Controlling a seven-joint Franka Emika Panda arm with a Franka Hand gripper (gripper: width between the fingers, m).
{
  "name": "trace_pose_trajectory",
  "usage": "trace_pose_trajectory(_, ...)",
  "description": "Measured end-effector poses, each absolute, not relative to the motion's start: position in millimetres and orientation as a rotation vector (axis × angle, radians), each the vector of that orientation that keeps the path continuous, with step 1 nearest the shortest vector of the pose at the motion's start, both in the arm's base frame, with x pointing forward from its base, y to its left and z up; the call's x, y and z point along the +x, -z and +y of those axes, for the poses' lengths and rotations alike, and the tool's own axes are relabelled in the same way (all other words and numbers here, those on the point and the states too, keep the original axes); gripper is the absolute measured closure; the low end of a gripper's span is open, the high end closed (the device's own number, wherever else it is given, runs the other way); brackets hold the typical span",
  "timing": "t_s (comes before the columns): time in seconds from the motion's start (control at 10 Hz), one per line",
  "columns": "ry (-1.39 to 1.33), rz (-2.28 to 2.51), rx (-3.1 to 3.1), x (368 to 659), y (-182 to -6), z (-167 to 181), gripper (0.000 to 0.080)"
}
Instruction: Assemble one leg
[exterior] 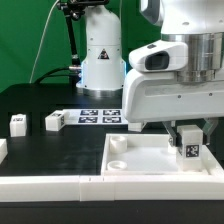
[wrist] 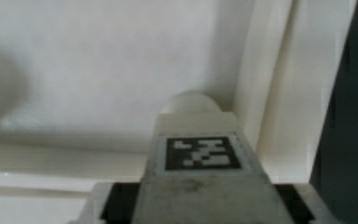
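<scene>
My gripper (exterior: 187, 143) is shut on a white leg (exterior: 188, 148) with a black-and-white tag and holds it upright over the right side of the large white square panel (exterior: 140, 165). In the wrist view the leg (wrist: 201, 140) fills the middle between my dark fingers (wrist: 115, 202), its rounded tip close to the panel's raised rim (wrist: 274, 90). Whether the tip touches the panel floor I cannot tell. Two more legs lie on the black table at the exterior view's left, one (exterior: 17, 123) farther left and one (exterior: 54, 121) nearer the middle.
The marker board (exterior: 100, 116) lies behind the panel near the robot base (exterior: 100, 60). A long white bar (exterior: 45, 188) runs along the front edge, up against the panel's front. A round hole (exterior: 120, 163) shows in the panel's left corner.
</scene>
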State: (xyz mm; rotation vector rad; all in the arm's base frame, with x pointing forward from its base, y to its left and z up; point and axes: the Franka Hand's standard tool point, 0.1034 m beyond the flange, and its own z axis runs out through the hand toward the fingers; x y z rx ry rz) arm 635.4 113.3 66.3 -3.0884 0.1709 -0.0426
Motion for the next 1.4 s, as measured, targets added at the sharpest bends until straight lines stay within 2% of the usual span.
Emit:
trace_pose_trajectory(0.1, 0.035, 0.455, -3.05, 635, -66.3, 114, 0.0511)
trace_pose_trajectory(0.4, 0.014, 0.864, -2.97, 634, -65.5, 107, 0.0509)
trace_pose_trajectory(0.9, 0.01, 1.177, -2.909, 632, -66.3, 92, 0.0498)
trace_pose_trajectory(1.0, 0.01, 1.177, -2.908, 632, -66.0, 93, 0.0337)
trace_pose_trajectory(1.1, 0.009, 1.178, -2.906, 632, -66.0, 93, 0.0337)
trace_pose_trajectory(1.2, 0.008, 1.179, -2.905, 632, -65.9, 93, 0.0183)
trace_pose_trajectory(1.4, 0.008, 1.179, -2.905, 631, -65.9, 93, 0.0159)
